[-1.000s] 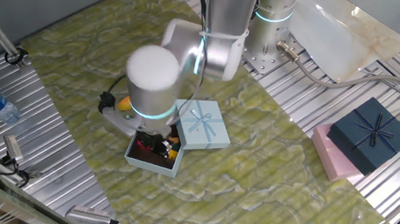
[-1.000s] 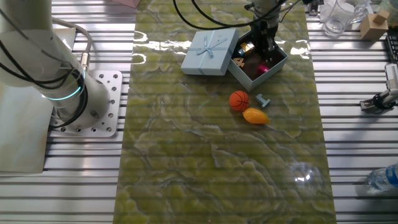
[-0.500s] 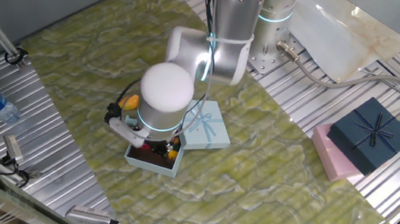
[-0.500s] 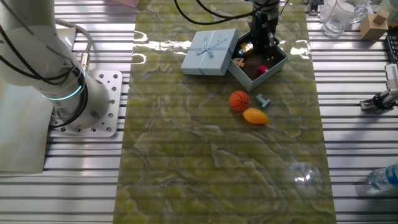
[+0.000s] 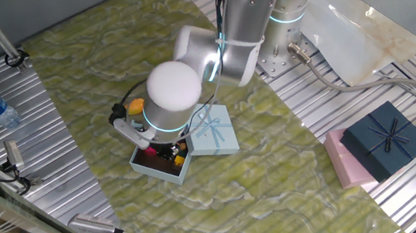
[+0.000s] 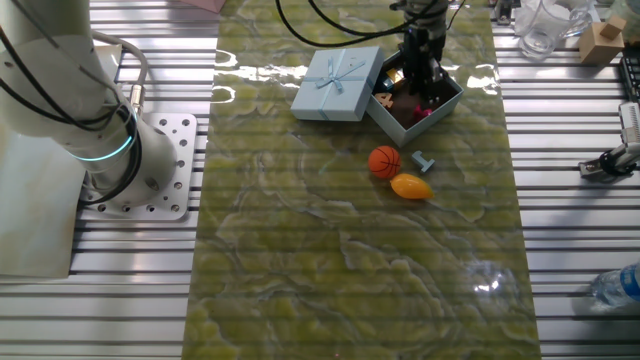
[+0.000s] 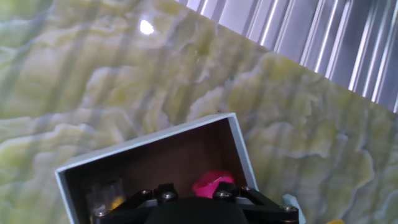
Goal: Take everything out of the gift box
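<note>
Gift box (image 6: 432, 107): open on green marbled bench (image 6: 350, 260), lid (image 6: 338, 83) touching beside it. Contents: magenta piece (image 7: 211, 184), small yellow bits. Gripper (image 6: 420, 85): lowered inside box; finger spread cannot be told. Basketball (image 6: 385, 161) and mango-like fruit (image 6: 410, 186) lie outside, near box. Legible: a number 4 piece inside the box.

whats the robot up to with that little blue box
The arm is emptying the gift box. Its gripper is down inside the open box, over a magenta piece. The lid lies beside the box. A basketball and a mango-like fruit already sit out on the mat.
</note>
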